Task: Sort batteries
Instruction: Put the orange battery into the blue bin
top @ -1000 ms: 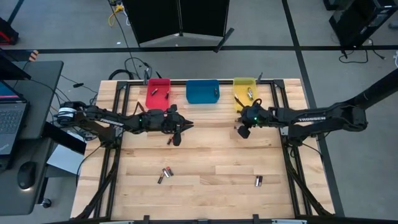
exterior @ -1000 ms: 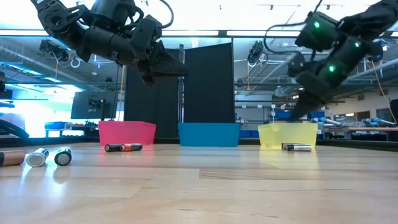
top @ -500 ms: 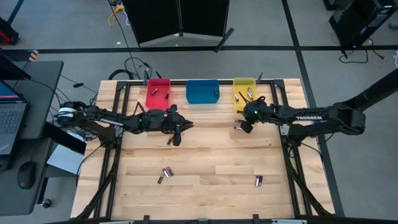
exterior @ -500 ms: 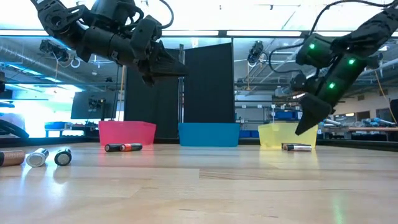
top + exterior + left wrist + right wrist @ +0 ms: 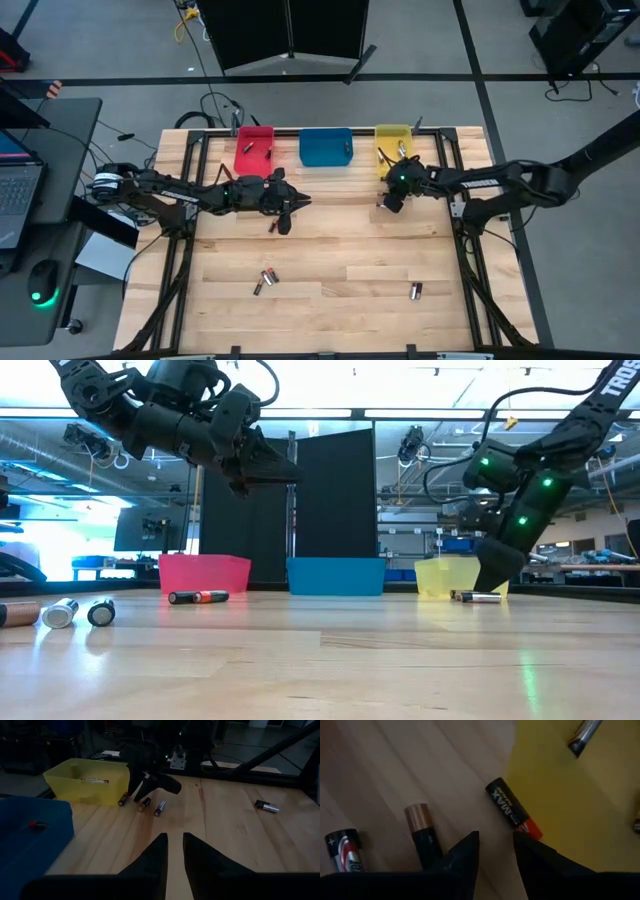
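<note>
The right gripper hung low at the near edge of the yellow bin, its jaws slightly parted and grasping nothing. Three batteries lay on the table just under it, one of them against the yellow bin's wall; more cells lay inside that bin. The left gripper hovered above the table nearer the red bin, jaws a narrow gap apart and empty, with a battery on the wood beside it. Further batteries lay toward the near left, and two at the near right.
</note>
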